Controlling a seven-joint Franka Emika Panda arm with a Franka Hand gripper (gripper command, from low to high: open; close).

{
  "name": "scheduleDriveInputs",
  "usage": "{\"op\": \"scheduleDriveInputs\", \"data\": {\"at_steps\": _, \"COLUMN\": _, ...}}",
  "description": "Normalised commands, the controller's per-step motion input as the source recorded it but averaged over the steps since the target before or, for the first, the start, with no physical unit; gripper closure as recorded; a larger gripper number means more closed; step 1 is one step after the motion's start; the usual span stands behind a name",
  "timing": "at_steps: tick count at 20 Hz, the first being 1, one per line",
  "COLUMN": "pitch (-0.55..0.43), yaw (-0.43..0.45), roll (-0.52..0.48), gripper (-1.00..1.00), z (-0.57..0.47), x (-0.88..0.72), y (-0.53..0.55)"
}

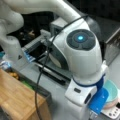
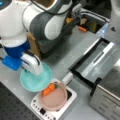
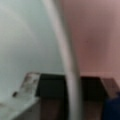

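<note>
A teal bowl (image 2: 35, 81) is held up above the grey table, also seen at a front view's right edge (image 1: 113, 90). My gripper (image 2: 39, 73) holds its rim on the side away from the pink bowl. In the wrist view the gripper (image 3: 73, 78) straddles that rim (image 3: 62, 50), with a dark pad (image 3: 52, 85) tight against each side, so it is shut on the teal bowl. Below and beside the teal bowl is a pink bowl (image 2: 53, 98) holding an orange carrot (image 2: 48, 89). It rests on a white scale-like device (image 2: 70, 100).
A toaster oven with its door (image 2: 96, 63) folded down stands at a front view's right. A wooden block (image 1: 17, 100) lies at a front view's bottom left. The arm's bulky body (image 1: 82, 55) fills the middle.
</note>
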Motion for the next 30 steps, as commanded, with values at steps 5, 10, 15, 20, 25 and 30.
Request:
{"op": "scheduleDriveInputs", "data": {"at_steps": 5, "pitch": 0.094, "yaw": 0.043, "roll": 0.284, "gripper": 1.0, "z": 0.09, "x": 0.04, "y": -0.03}}
{"op": "scheduleDriveInputs", "data": {"at_steps": 10, "pitch": 0.076, "yaw": 0.084, "roll": 0.251, "gripper": 1.0, "z": 0.11, "x": 0.01, "y": -0.02}}
{"op": "scheduleDriveInputs", "data": {"at_steps": 15, "pitch": 0.056, "yaw": 0.091, "roll": 0.216, "gripper": 1.0, "z": 0.11, "x": -0.04, "y": 0.0}}
{"op": "scheduleDriveInputs", "data": {"at_steps": 20, "pitch": 0.035, "yaw": 0.094, "roll": 0.18, "gripper": 1.0, "z": 0.08, "x": -0.05, "y": 0.0}}
{"op": "scheduleDriveInputs", "data": {"at_steps": 25, "pitch": -0.011, "yaw": 0.11, "roll": 0.171, "gripper": 1.0, "z": 0.04, "x": -0.1, "y": 0.04}}
{"op": "scheduleDriveInputs", "data": {"at_steps": 30, "pitch": -0.055, "yaw": 0.084, "roll": 0.148, "gripper": 1.0, "z": 0.0, "x": -0.28, "y": 0.17}}
